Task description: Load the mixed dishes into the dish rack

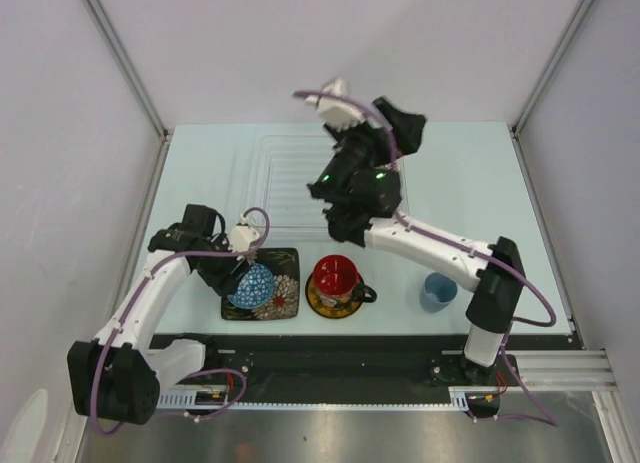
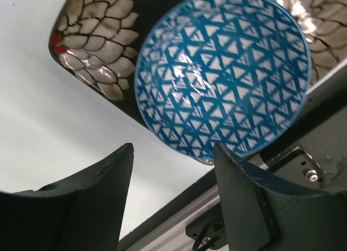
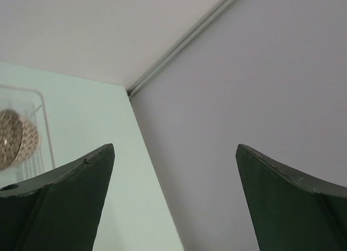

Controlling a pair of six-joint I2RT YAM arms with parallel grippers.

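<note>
Top view only: dish rack point(image 1: 275, 178) clear and ribbed, toward the far edge of the table point(image 1: 470, 183), left of middle; right gripper point(image 1: 400, 128) raised beside it, aimed at the far right corner; light blue cup point(image 1: 438, 291) alone near the near edge, right of middle; red-inside dark cup point(image 1: 336, 276) on yellow-brown saucer point(image 1: 318, 305) at middle of near edge.

Right wrist only: beige patterned bowl point(image 3: 13, 140) in the rack, hidden under the arm from above; jaws spread wide, nothing between.

Left wrist: blue patterned bowl point(image 2: 222, 72), white triangle lattice inside, upright on black square floral plate point(image 2: 92, 39) near the near left corner; left gripper point(image 2: 173, 202) parted, empty, one fingertip point(image 2: 227, 159) just beside the rim.
</note>
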